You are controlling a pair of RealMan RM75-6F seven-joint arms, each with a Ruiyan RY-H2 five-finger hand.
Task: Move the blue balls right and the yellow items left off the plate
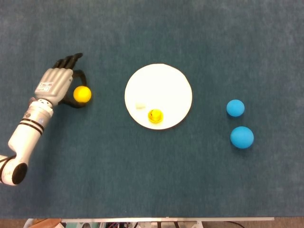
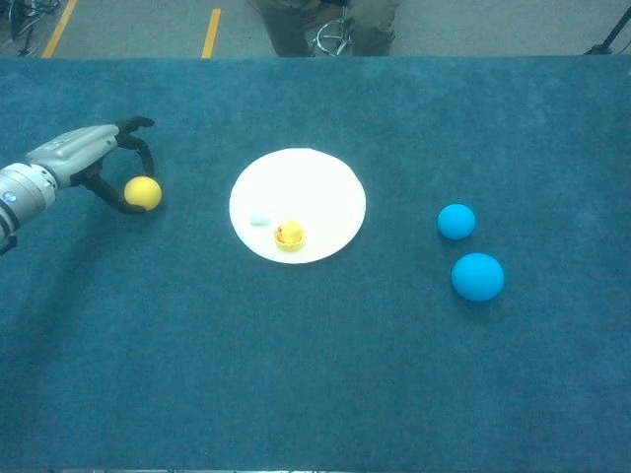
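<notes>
My left hand point(image 1: 54, 85) point(image 2: 77, 156) is far left of the white plate point(image 1: 166, 83) point(image 2: 320, 187), with its thumb and fingers curled around a yellow ball point(image 1: 82, 94) point(image 2: 142, 192) low over the blue cloth. A small yellow toy point(image 1: 155, 115) point(image 2: 289, 235) stands near the plate's front edge. Two blue balls lie on the cloth to the right of the plate, a smaller one point(image 1: 235, 108) point(image 2: 455, 221) and a larger one point(image 1: 242, 137) point(image 2: 477, 276). No view shows my right hand.
A tiny pale scrap point(image 1: 140, 106) point(image 2: 259, 221) lies on the plate, left of the yellow toy. The blue cloth covers the whole table. A person's legs point(image 2: 315, 25) show beyond the far edge.
</notes>
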